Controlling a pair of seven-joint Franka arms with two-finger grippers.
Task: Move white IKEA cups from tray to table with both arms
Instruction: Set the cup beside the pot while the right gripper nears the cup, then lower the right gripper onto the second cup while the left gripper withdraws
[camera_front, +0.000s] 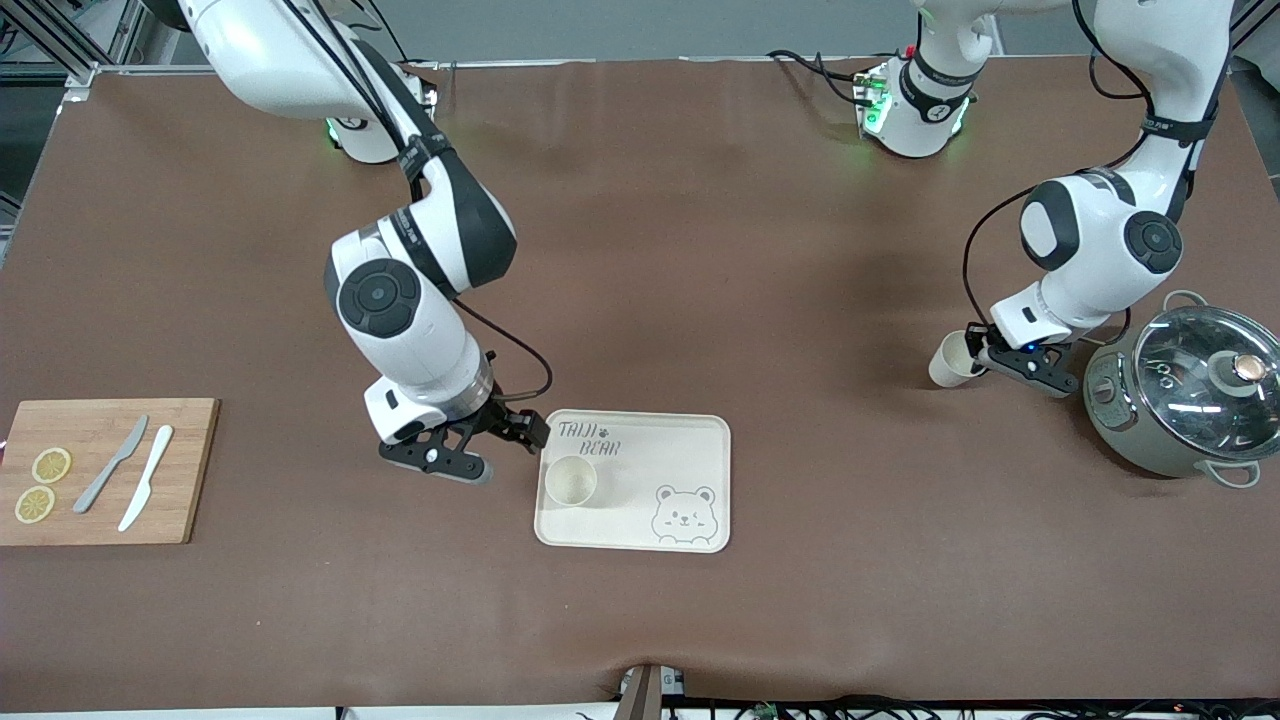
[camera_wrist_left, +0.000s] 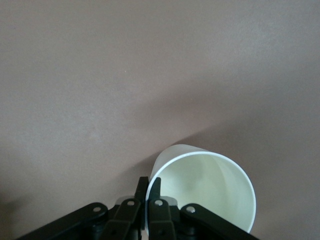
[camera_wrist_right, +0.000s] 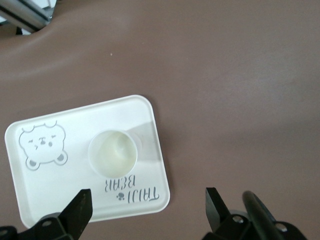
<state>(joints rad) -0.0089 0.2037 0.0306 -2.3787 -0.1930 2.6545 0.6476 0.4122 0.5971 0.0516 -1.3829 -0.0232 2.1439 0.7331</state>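
One white cup (camera_front: 571, 481) stands upright on the cream bear tray (camera_front: 640, 470), at the tray's corner toward the right arm's end. The right gripper (camera_front: 518, 452) hangs open just outside that corner, holding nothing. Its wrist view looks down on the same cup (camera_wrist_right: 113, 152) and tray (camera_wrist_right: 70, 185), with the right gripper (camera_wrist_right: 147, 197) spread wide over the tray's printed corner. Toward the left arm's end, the left gripper (camera_front: 985, 352) is shut on the rim of a second white cup (camera_front: 948, 362), which is tilted low over the table. In the left wrist view the left gripper (camera_wrist_left: 149, 189) pinches the wall of this cup (camera_wrist_left: 205, 190).
A grey-green pot with a glass lid (camera_front: 1185, 390) stands close beside the left gripper. A wooden cutting board (camera_front: 105, 470) with two lemon slices and two knives lies at the right arm's end. Brown table surface stretches between the tray and the held cup.
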